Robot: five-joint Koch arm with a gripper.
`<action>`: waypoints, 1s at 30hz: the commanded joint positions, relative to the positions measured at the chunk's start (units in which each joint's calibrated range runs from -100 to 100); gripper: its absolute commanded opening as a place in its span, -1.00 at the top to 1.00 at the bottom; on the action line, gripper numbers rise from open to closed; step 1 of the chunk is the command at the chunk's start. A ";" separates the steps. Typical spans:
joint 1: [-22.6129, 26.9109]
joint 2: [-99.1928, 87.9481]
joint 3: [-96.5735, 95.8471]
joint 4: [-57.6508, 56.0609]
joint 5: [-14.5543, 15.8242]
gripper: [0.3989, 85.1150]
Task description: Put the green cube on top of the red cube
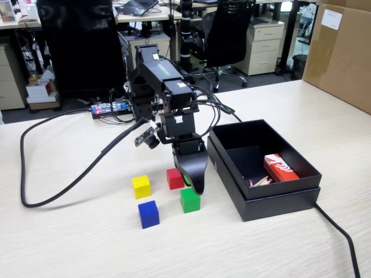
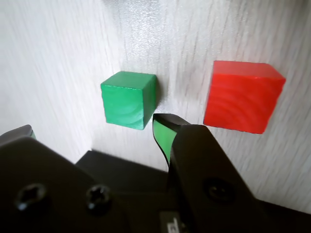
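**Nearly over the green cube, nothing gripped**

Fixed view: the gripper (image 1: 194,184) hangs low over the table, its dark finger pointing down between the red cube (image 1: 175,178) and the green cube (image 1: 189,200). The green cube sits just in front of the tip, toward the table's near edge; the red cube lies just behind and to the left. A yellow cube (image 1: 141,186), a blue cube (image 1: 148,214) and an open black box (image 1: 290,196) stand nearby.

Wrist view: the green cube (image 2: 129,99) lies ahead of the jaws, left of the green-padded fingertip (image 2: 163,136); the other jaw shows only at the far left. The gap is wide and holds nothing. The red cube (image 2: 243,103) rests apart, to the right. Both cubes are plain, matte and flat on the table.
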 commanded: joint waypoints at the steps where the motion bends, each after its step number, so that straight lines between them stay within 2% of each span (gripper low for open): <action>1: -0.10 0.68 6.23 -0.43 0.15 -0.11; 15: -0.88 6.88 6.14 -0.18 0.10 -0.10; 17: -0.93 7.45 6.05 -0.18 0.10 -0.01; 22: -0.83 8.14 5.96 -0.18 -0.24 0.05; 25: -0.78 8.14 6.05 -0.18 -0.24 0.26; 27: -0.78 8.14 6.05 -0.18 -0.34 0.34; 30: -0.68 8.25 5.96 -0.18 -0.68 0.35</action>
